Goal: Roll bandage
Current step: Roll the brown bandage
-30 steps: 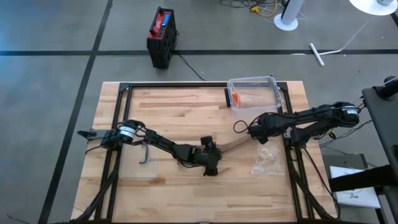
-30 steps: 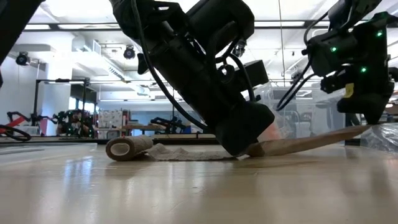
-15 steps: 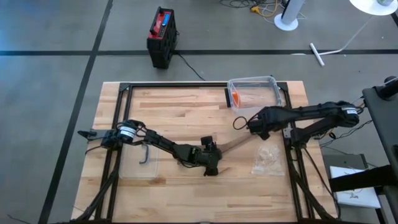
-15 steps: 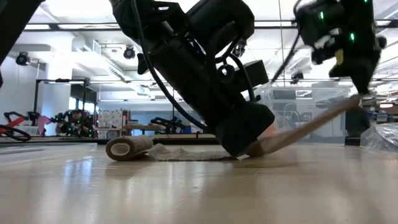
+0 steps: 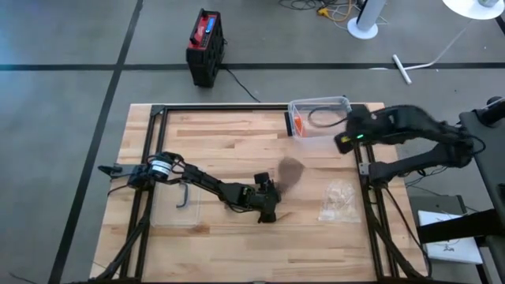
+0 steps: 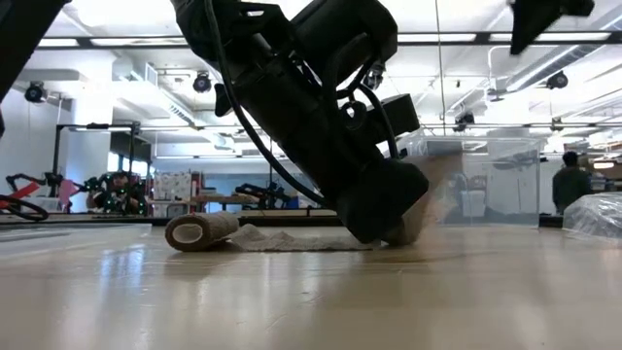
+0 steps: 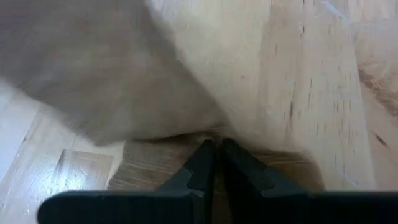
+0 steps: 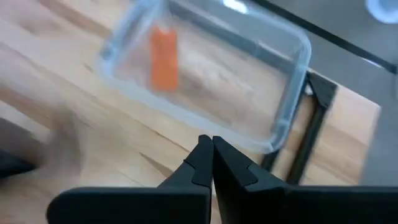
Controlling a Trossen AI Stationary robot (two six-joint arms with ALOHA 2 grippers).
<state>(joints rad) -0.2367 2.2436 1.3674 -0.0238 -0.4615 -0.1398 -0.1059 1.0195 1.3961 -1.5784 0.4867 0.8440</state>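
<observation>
The tan bandage lies partly unrolled. Its rolled end (image 6: 199, 231) rests on the table, and a flat strip (image 6: 292, 238) runs from it to my left gripper (image 6: 391, 231), which is shut on the strip near the table's middle (image 5: 268, 211). Beyond the fingers the bandage's free end (image 5: 290, 172) stands up off the table, blurred, with nothing holding it. My right gripper (image 8: 211, 149) is shut and holds nothing. It is high above the table's far right (image 5: 341, 143), over the clear container. My left gripper pinches the bandage strip (image 7: 186, 138) between its two fingers, partway along its unrolled length. The fingers slant down from the table's left side, with their tips at the tabletop. The roll side of the strip lies flat on the wood, and the free side rises loose past the fingers.
A clear plastic container (image 5: 319, 118) with an orange thing (image 5: 300, 124) in it stands at the far right edge. A crumpled clear bag (image 5: 339, 201) lies at the right. A small metal tool (image 5: 184, 197) lies at the left, and black frame rails border the table.
My right gripper, still shut, has risen fast and drawn back toward the table's far right. It first drew the bandage's free end up taut. That end has since come out of its fingers and swings back toward my left gripper, which has kept still.
</observation>
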